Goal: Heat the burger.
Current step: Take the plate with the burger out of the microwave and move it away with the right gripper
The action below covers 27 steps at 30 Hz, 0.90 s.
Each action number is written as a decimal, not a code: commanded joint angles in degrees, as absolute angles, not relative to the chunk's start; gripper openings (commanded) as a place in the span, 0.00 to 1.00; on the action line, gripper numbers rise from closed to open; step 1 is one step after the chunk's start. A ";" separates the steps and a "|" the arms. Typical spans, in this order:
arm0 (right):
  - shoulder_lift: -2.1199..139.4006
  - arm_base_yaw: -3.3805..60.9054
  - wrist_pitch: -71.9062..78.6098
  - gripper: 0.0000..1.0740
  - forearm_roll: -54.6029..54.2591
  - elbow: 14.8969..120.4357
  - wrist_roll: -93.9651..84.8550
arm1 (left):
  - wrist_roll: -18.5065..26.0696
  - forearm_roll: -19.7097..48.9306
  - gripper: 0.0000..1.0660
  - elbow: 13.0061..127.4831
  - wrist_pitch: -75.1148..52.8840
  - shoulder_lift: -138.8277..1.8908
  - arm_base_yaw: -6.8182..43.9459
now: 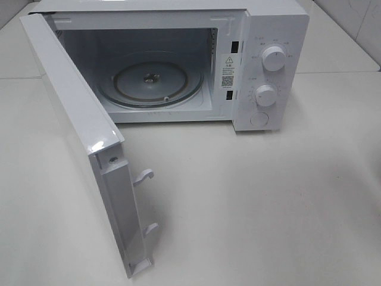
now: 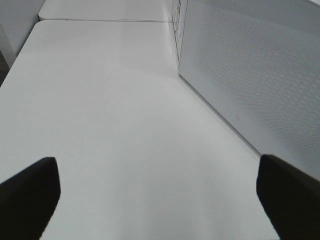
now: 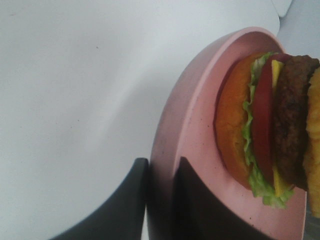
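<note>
From up high, a white microwave [image 1: 178,59] sits at the far edge of the white surface [image 1: 268,208]. Its door [image 1: 83,149] hangs wide open, and the round glass plate [image 1: 150,83] inside has nothing on it. No hand shows in this view. The left wrist view shows the left hand [image 2: 160,192] spread wide over the bare surface, with the microwave's side just beside it. The right wrist view shows the right hand [image 3: 160,200] pinching the rim of a pink dish [image 3: 187,135]. The burger [image 3: 272,125] sits on that dish, with lettuce, tomato, cheese and a dark patty.
</note>
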<state>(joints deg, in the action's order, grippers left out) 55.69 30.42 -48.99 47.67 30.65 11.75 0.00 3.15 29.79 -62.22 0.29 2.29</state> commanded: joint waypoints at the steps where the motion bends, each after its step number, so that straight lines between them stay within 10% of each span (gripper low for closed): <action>1: 57.93 29.05 -47.10 0.01 53.29 31.00 14.84 | 0.00 3.32 0.94 29.56 -61.42 0.57 2.64; 27: 81.36 15.93 -42.46 0.01 72.02 31.00 53.92 | 0.00 3.32 0.94 29.56 -61.42 0.57 2.64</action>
